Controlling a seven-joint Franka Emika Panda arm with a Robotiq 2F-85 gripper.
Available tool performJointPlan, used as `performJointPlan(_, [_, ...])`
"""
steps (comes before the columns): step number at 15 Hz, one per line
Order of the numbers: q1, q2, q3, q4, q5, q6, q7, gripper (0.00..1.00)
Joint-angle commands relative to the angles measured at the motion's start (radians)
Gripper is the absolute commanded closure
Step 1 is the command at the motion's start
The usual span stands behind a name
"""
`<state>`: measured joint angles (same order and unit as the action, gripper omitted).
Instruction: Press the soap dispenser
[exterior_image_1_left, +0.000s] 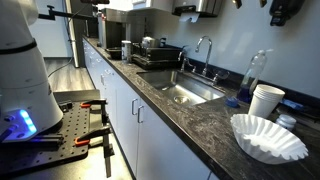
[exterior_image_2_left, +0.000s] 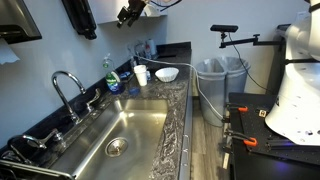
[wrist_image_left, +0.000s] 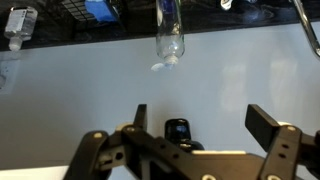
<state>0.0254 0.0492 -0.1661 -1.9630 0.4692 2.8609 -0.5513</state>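
The soap dispenser (exterior_image_2_left: 78, 15) is a dark box on the wall above the sink, narrowing toward its bottom. It also shows at the top edge of an exterior view (exterior_image_1_left: 283, 10). My gripper (exterior_image_2_left: 130, 13) hangs high near the wall, beside the dispenser and apart from it, on the side away from the tap. In the wrist view, which is upside down, my gripper (wrist_image_left: 200, 112) is open and empty. A small dark blue-black shape, the dispenser (wrist_image_left: 178, 130), shows between the fingers, partly hidden by the gripper body.
A clear bottle with blue liquid (exterior_image_2_left: 113, 75) stands on the dark counter by the steel sink (exterior_image_2_left: 125, 125) and chrome tap (exterior_image_2_left: 65, 88). A white cup (exterior_image_1_left: 265, 100) and coffee filters (exterior_image_1_left: 268, 137) sit nearer the robot. Bins (exterior_image_2_left: 220, 80) stand on the floor.
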Motion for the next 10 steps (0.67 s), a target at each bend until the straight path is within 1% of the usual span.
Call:
performJointPlan(1, [-0.004, 0.054, 0.011, 0.082, 0.063, 0.014, -0.055, 0.0])
performJointPlan(2, [-0.005, 0.065, 0.012, 0.098, 0.072, 0.015, -0.06, 0.05])
performJointPlan(3, [-0.007, 0.074, 0.014, 0.114, 0.081, 0.016, -0.07, 0.28])
performJointPlan(4, [-0.009, 0.08, 0.015, 0.126, 0.089, 0.017, -0.076, 0.29])
performJointPlan(5, [-0.01, 0.084, 0.013, 0.134, 0.096, 0.022, -0.079, 0.33])
performJointPlan(6, [-0.014, 0.082, 0.016, 0.139, 0.115, 0.018, -0.1, 0.4])
performJointPlan(7, [-0.003, 0.065, 0.003, 0.106, 0.068, 0.0, -0.049, 0.24])
performJointPlan(9, [-0.005, 0.07, 0.003, 0.118, 0.08, 0.0, -0.06, 0.38])
performJointPlan(10, [-0.005, 0.07, 0.003, 0.119, 0.081, 0.0, -0.06, 0.39])
